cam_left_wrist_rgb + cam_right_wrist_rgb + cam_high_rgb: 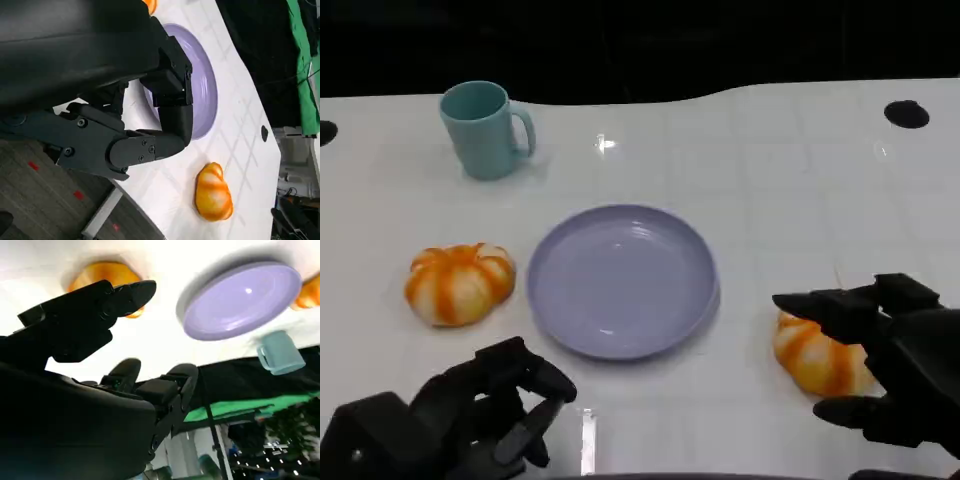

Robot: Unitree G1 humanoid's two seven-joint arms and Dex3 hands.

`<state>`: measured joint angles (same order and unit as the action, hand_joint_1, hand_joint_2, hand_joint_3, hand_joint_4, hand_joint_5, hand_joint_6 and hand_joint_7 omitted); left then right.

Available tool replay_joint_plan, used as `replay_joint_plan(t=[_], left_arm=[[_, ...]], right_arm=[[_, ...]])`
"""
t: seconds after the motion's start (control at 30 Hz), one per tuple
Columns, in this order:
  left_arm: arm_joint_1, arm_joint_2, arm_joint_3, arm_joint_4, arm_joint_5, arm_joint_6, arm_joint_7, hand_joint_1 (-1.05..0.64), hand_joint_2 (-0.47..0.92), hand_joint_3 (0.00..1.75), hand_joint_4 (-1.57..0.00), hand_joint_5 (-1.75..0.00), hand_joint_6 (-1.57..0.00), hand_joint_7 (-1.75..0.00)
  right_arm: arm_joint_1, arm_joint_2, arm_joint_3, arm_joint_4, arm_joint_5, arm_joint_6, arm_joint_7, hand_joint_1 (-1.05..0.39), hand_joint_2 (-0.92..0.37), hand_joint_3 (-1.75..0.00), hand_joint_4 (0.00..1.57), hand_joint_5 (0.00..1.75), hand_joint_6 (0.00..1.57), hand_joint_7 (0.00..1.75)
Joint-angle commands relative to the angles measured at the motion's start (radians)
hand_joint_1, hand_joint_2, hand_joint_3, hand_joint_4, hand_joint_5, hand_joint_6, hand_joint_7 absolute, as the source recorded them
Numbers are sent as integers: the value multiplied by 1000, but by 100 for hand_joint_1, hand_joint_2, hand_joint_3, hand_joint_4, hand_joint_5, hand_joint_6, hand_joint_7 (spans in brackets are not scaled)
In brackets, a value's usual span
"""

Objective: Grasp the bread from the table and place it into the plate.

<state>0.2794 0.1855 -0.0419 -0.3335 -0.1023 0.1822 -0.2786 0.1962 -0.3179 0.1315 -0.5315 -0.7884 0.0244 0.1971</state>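
So the counter [790, 180] is glossy white with faint tile-like lines and a couple of light glares on it, and its far edge curves off into a dark background; the wrist views catch some green fabric and clutter past that edge. A lavender plate [620, 280] sits about dead centre with nothing on it. There's bread on both sides: one orange-striped bread [459, 283] just left of the plate, and another bread [815, 357] off to its right, near the front edge. The right hand [890, 365] is right at that one, fingers spread apart above it, but I can't tell if it's actually touching. The left hand [470, 420] hovers by the front edge, fingers loosely curled, holding nothing. A teal mug [485, 129] stands well back, far left.
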Motion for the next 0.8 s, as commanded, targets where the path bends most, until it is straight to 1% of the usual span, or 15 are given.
replay_joint_plan(t=[0.03, 0.2, 0.3, 0.37, 0.47, 0.6, 0.8], left_arm=[[-5, 8, 1, -19, 3, 15, 5, -41, 92, 48, -62, -175, -57, -136], [-10, 6, 0, -17, 4, 20, 7, -42, 92, 48, -62, -175, -56, -136], [-12, 7, -2, -19, 8, 19, 7, -41, 92, 49, -63, -175, -56, -137], [-12, 6, -2, -21, 7, 22, 8, -41, 92, 49, -62, -175, -56, -137], [-14, 5, -3, -21, 9, 23, 10, -40, 92, 49, -62, -175, -56, -138], [-14, 3, -3, -25, 10, 30, 12, -40, 92, 48, -63, -175, -56, -138], [-9, -1, -4, -40, 2, 44, 12, -39, 92, 48, -62, -175, -55, -138]], right_arm=[[-12, -29, -3, -39, -49, 31, 48, -43, -77, -1, 0, 57, 30, 11], [-34, -36, 16, -41, -106, 56, 103, -46, -77, -1, 0, 53, 28, 9], [-57, -38, 31, -7, -131, 64, 118, -47, -77, 0, 0, 56, 29, 8], [-80, -43, 44, 33, -158, 67, 121, -49, -78, -1, 0, 58, 30, 8], [-112, -45, 58, 90, -168, 70, 123, -49, -80, -1, 0, 61, 33, 7], [-165, -46, 87, 180, -186, 93, 143, -50, -83, -2, 0, 62, 33, 6], [-259, -40, 139, 371, -200, 104, 102, -53, -88, -2, 2, 59, 37, 5]])
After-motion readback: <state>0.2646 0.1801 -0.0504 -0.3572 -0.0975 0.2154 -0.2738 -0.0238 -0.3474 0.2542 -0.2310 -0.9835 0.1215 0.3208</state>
